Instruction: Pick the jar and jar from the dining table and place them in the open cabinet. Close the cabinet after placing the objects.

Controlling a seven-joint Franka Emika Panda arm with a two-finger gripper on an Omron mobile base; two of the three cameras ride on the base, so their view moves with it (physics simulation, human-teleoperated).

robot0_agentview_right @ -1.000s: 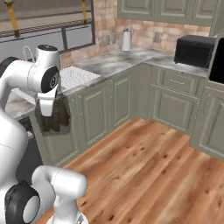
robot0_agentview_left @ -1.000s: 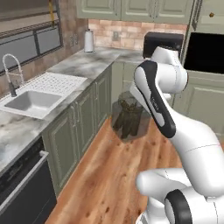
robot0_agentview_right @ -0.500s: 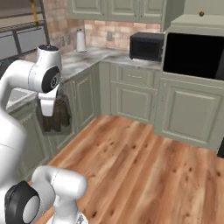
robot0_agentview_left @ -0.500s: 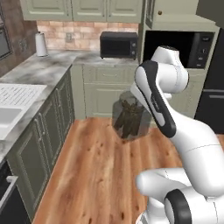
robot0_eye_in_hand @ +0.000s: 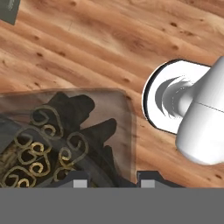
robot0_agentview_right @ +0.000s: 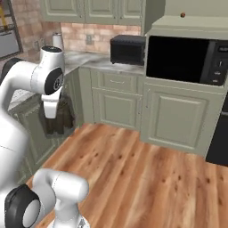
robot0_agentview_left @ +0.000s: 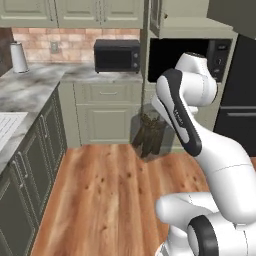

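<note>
Gripper (robot0_eye_in_hand: 109,177) clamped on a glass jar (robot0_agentview_left: 150,136) (brown sticks inside) — microwave (robot0_agentview_left: 117,55) at one o'clock

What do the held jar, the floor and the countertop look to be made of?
Jar: clear glass, it seems; the dark sticks inside show through its wall. Floor: wood planks with a slight sheen, grain and knots visible. Countertop: polished marble or a look-alike, pale with grey veining.
</note>
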